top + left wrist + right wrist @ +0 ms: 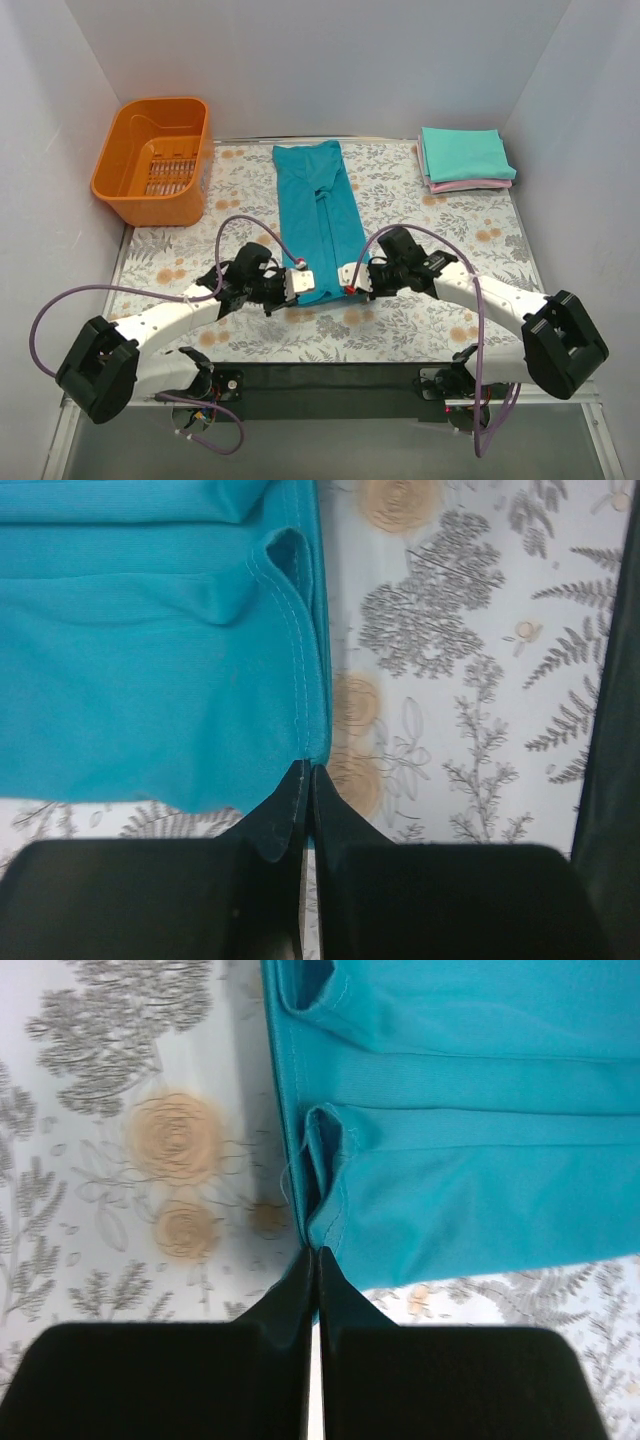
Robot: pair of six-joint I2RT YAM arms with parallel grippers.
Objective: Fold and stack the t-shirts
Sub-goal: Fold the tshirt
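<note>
1. Deep teal t-shirt (pixel 318 215) lies mid-table (pixel 450 250), folded lengthwise into a long strip.
2. Left end effector (pixel 300 277) is pinched tight on the strip's near-left corner. Right end effector (pixel 347 280) is pinched on the near-right corner.
3. Step looks like the crosswise fold. Next move calls for lifting both corners evenly and carrying the near edge toward the far end, layers kept aligned.
4. Mint-teal t-shirt (pixel 462 152) sits folded on pink t-shirt (pixel 470 185) at the far right. Orange basket (pixel 155 160) is far left.
</note>
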